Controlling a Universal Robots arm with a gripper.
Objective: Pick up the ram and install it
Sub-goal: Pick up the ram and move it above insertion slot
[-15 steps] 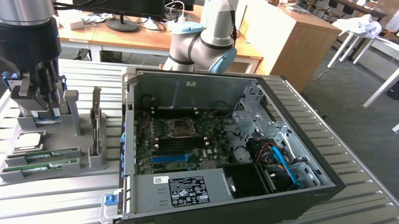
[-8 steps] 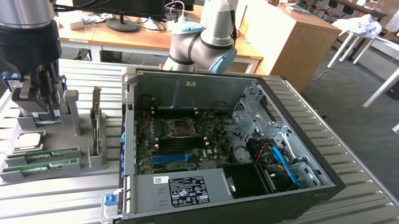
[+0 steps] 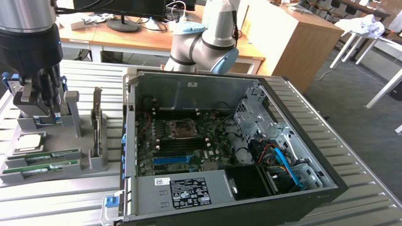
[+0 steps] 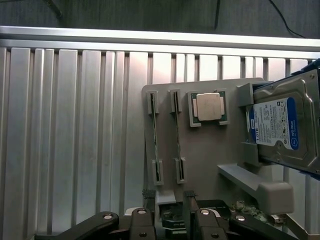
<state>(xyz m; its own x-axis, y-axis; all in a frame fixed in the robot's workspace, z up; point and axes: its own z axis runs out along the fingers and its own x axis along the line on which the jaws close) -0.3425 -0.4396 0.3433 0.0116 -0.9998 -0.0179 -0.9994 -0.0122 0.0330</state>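
gripper (image 3: 37,112) part open, gripping nothing, above the grey tray (image 3: 69,178); the ram (image 3: 44,156) lies slotted in that tray, at eight o'clock from the open computer case (image 3: 188,89) in the exterior view

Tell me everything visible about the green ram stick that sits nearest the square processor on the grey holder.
This long, thin green circuit-board ram stick stands on its long edge in the grey plastic holder, each end seated in a grey bracket. A white sticker and dark chips show on its side. A matching second stick runs parallel beside it, apart; the silver-topped processor sits on its other side. The open hand hangs above the holder, not gripping it.
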